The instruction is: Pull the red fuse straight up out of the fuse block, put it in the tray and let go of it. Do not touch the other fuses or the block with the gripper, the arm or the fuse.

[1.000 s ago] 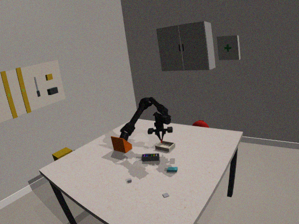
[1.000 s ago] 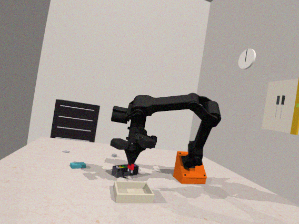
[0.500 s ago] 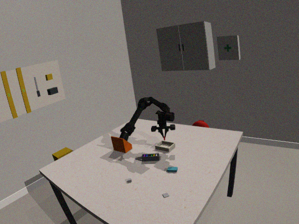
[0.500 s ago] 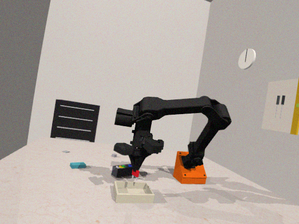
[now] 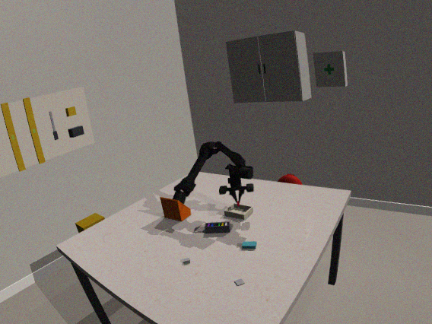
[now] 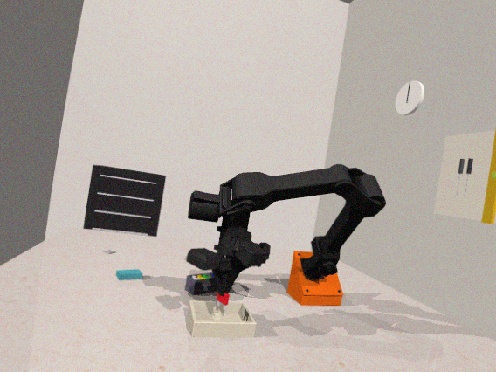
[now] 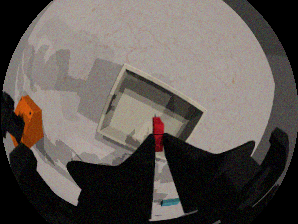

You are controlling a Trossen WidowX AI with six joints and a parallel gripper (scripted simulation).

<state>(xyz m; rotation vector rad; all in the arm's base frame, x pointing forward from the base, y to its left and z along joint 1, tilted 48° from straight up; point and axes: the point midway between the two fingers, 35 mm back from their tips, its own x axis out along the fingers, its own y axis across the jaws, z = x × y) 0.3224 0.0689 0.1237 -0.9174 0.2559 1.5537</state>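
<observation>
Jaws clamped nearly shut on small red plastic fuse [image 6: 223, 299], pointing down. Hanging just above shallow cream rectangular tray [image 6: 223, 326] on pale speckled worktop [image 6: 87, 323]. Dark fuse block [image 5: 217, 227] nearby, well apart from fuse.

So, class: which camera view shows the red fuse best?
The exterior view: the fuse hangs side-on below the fingers, just above the tray. The wrist view shows it as a red sliver between dark fingers, over the tray. The top view shows only a tiny red speck.

No words or numbers can be read; only a green cross sign [image 5: 328, 69] stands on the small wall box [image 5: 330, 68], right of the grey cabinet [image 5: 268, 67].
</observation>
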